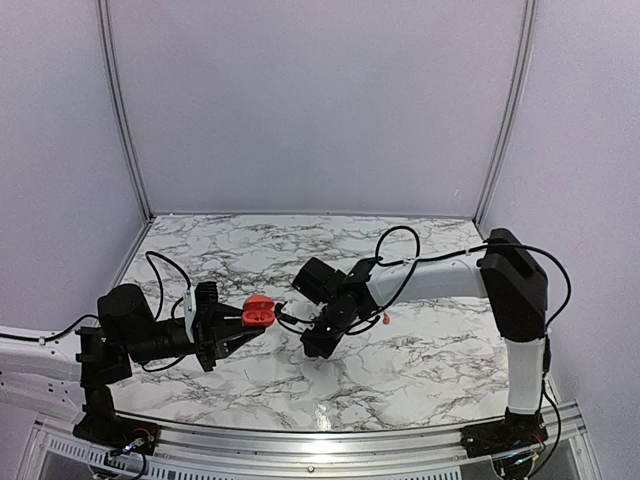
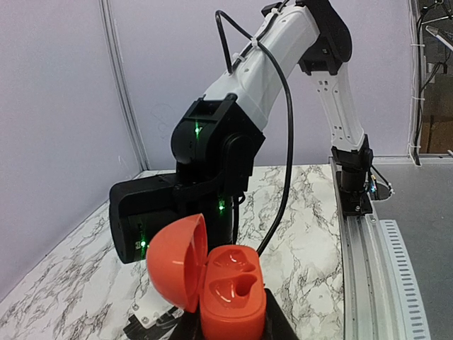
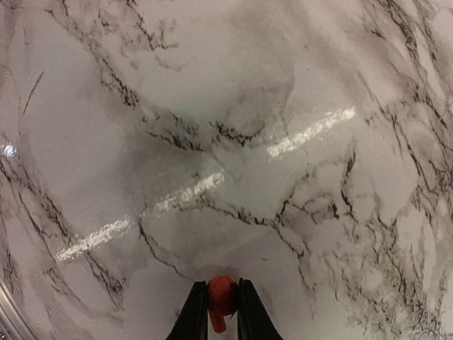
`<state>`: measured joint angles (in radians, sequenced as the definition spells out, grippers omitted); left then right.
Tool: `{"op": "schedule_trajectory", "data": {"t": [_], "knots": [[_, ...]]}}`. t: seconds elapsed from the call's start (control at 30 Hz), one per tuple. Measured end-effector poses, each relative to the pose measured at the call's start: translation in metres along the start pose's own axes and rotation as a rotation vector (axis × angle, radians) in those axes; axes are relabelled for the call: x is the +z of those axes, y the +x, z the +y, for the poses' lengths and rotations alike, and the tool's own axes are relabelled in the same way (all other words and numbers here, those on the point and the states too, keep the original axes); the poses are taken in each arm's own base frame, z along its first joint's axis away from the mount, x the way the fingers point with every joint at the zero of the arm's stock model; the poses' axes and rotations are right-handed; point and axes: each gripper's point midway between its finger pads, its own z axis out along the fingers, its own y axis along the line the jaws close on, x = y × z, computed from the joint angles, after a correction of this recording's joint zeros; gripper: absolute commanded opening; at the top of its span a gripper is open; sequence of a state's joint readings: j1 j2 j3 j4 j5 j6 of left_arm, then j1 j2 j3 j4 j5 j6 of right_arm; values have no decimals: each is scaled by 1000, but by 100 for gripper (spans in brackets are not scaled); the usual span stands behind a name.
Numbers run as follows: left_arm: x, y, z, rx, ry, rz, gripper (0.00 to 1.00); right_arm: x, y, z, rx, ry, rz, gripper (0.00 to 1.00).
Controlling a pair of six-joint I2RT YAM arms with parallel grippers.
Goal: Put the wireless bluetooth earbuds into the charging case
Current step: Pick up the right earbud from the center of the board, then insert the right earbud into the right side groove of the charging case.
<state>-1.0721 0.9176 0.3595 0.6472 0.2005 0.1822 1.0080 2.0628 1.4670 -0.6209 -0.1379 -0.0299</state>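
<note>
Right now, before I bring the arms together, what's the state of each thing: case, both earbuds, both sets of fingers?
Charging case: lid open, both wells empty.
Held earbud: pinched between the right fingers.
Loose earbud: lying on the table, nothing touching it.
Left fingers: shut on the charging case.
Right fingers: shut on the held earbud.

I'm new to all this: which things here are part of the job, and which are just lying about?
Part of the job: open red charging case in the left hand; red earbud pinched in the right hand; small red piece on the table, likely the other earbud.
Just there: marble table; black cables; metal rail.
</note>
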Motion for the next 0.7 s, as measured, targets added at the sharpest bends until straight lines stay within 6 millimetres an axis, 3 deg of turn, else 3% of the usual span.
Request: {"op": "schedule_trajectory", "data": {"t": [0.13, 0.3, 0.43, 0.7], "knots": [[-2, -3, 0, 6, -5, -29, 0, -30, -1, -3, 10, -6, -89, 8], [-5, -4, 1, 13, -14, -62, 0, -115, -33, -11, -3, 28, -390, 8], [-6, -16, 5, 25, -29, -116, 0, -185, -51, -3, -45, 47, -647, 8], [3, -18, 11, 20, -53, -138, 0, -284, -62, 24, -147, 50, -1029, 8]]}}
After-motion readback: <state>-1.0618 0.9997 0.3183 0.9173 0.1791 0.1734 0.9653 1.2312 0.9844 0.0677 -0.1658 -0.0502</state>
